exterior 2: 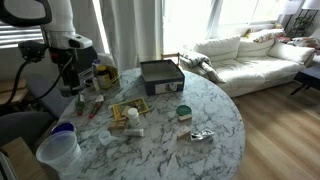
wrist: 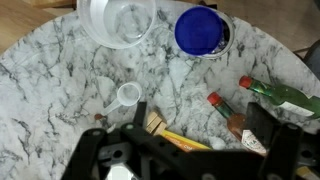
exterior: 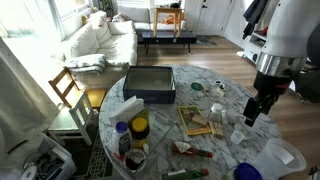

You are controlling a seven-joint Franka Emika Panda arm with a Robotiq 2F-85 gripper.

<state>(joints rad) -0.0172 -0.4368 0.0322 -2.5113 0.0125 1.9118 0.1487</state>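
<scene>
My gripper (wrist: 200,116) is open and empty, hovering above the marble table (wrist: 60,80). In the wrist view a hot sauce bottle (wrist: 232,118) with a red cap lies by the right finger. Small wooden blocks (wrist: 154,123) and the yellow edge of a book (wrist: 185,140) lie by the left finger. The gripper shows in both exterior views (exterior: 255,110) (exterior 2: 78,88), near the table's edge and above the surface. It touches nothing.
A clear plastic tub (wrist: 120,20), a blue-lidded bowl (wrist: 200,30), a small white cup (wrist: 128,95) and a green bottle (wrist: 282,96) lie nearby. A dark box (exterior: 150,84) stands mid-table, with a book (exterior: 193,120) and a yellow-capped jar (exterior: 140,127). A wooden chair (exterior: 68,88) stands beside the table.
</scene>
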